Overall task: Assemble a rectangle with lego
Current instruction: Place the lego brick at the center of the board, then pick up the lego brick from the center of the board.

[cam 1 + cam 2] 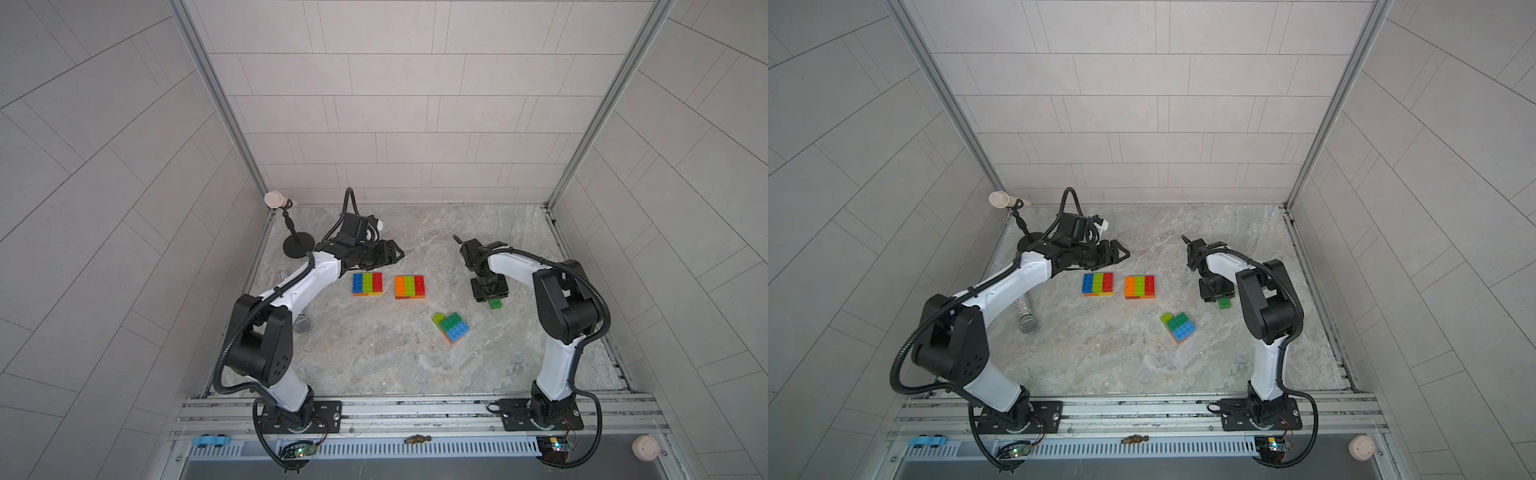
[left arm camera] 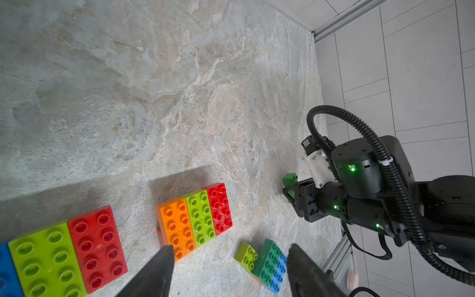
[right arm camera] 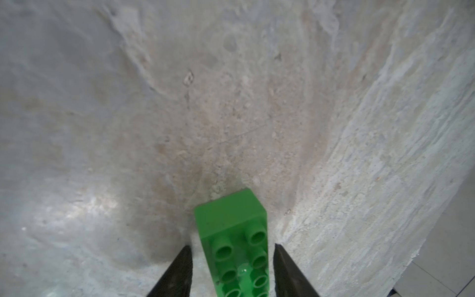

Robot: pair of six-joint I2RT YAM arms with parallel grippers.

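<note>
Right gripper [image 3: 232,246] points down at the table with its two dark, tapered fingers parted on either side of a green brick [image 3: 231,213]. A sliver of stone shows between each finger and the plastic, so the brick sits loose between them, unpinched. Its studs face the wrist camera; whether it lies flat I cannot tell. In both top views only one end of it peeks out under the black gripper body, well to the right of the orange-lime-red block [image 1: 409,286] in the middle of the table. Left gripper [image 2: 230,246] hangs spread wide and empty in the air, beyond that block and to its left, touching nothing.

The lego is glossy moulded plastic with round hollow studs. The orange-lime-red block is three bricks side by side on a lower layer of which only edges show. A blue-lime-red block [image 1: 368,284] of the same build lies just left of it, with a clear gap between them. Nearer the arm bases and to its right lies a stepped cluster [image 1: 452,327]: lime, dark green and blue bricks staggered over an orange one, turned askew.

The table [image 1: 395,374] is a matt, veined grey-beige stone surface. Pale grey tiled walls [image 1: 395,104] close three sides, and an aluminium rail [image 1: 415,409] carries both arm bases. A glittery tube [image 1: 1026,311] lies far left of the block, partly under the left arm.
</note>
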